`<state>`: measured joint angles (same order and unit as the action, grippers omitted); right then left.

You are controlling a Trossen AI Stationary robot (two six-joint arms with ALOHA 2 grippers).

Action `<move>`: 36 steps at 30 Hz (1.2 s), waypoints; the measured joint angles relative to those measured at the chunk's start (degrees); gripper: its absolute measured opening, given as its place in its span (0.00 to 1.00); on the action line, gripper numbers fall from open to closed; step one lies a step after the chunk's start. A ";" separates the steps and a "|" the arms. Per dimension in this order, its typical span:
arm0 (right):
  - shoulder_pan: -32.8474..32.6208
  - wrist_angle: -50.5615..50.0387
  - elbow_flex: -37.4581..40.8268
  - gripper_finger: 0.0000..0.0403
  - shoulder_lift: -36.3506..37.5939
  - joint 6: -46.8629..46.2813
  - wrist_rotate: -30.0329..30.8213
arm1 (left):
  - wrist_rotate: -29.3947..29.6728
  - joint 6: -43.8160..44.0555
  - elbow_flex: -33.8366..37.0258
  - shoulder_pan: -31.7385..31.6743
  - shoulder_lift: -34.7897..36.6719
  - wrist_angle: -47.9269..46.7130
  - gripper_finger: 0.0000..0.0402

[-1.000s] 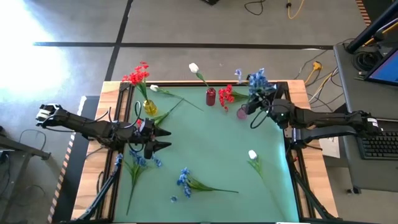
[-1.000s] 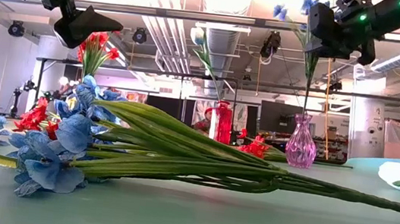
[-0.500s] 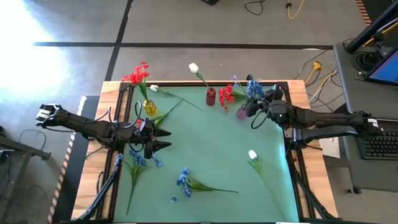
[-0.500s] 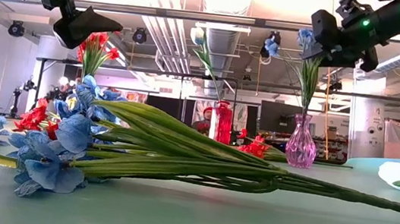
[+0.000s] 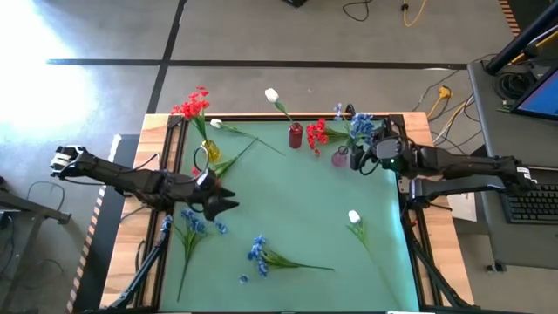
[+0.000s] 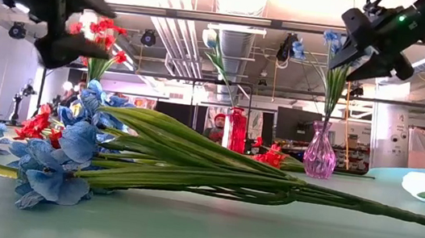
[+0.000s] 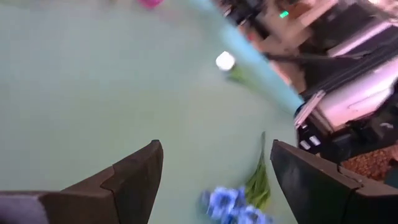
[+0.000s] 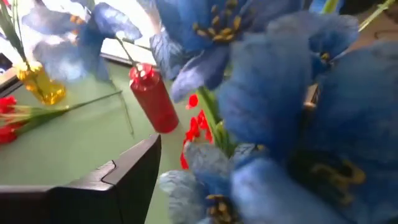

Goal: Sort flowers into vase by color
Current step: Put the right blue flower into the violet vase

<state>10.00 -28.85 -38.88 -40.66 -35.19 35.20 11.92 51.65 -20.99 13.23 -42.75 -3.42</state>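
Observation:
A blue flower spray (image 5: pixel 359 129) stands in the pink vase (image 5: pixel 339 158) at the far right, its stem down in the vase's neck (image 6: pixel 324 126). My right gripper (image 5: pixel 359 160) hovers open just right of it. In the right wrist view the blue blooms (image 8: pixel 280 106) fill the picture, beside one finger (image 8: pixel 134 180). My left gripper (image 5: pixel 225 202) hangs open over the mat's left part, above bare mat (image 7: pixel 124 93). Red flowers (image 5: pixel 192 105) stand in the yellow vase (image 5: pixel 209 150). A white flower (image 5: pixel 272 95) stands in the red vase (image 5: pixel 296 135). My right gripper stands open close to the blue spray's blooms (image 8: pixel 205 149). The blooms hide its other finger, so I cannot tell whether a finger touches them. The spray stands upright in the pink vase.
Loose on the green mat lie two blue sprays (image 5: pixel 190 225) (image 5: pixel 258 249), a white bud (image 5: pixel 354 217), a red flower (image 5: pixel 316 133) by the red vase and a white flower (image 5: pixel 215 124) near the yellow vase. The mat's middle is free.
My right gripper has opened and let go of the blue spray, which has sunk lower into the pink vase and stands there. The gripper has tipped and sunk a little. My left gripper has rolled and tipped downward in place.

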 joint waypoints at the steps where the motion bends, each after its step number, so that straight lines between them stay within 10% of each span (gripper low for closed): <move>1: 0.00 -0.94 -0.39 0.68 0.00 -0.51 -0.64 | -1.05 1.84 0.00 0.02 -0.19 -1.77 0.71; 17: 0.00 -15.93 -4.87 0.67 0.00 -13.40 -14.98 | -5.14 8.99 -18.87 2.75 -11.26 -37.71 0.68; 36: 0.00 -17.51 -4.87 0.63 -0.04 -16.73 -31.26 | -10.72 30.86 -23.15 16.22 -22.91 -46.25 0.68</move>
<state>10.00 -46.36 -43.75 -40.71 -51.91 3.94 1.20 82.51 -44.14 29.45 -65.65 -49.67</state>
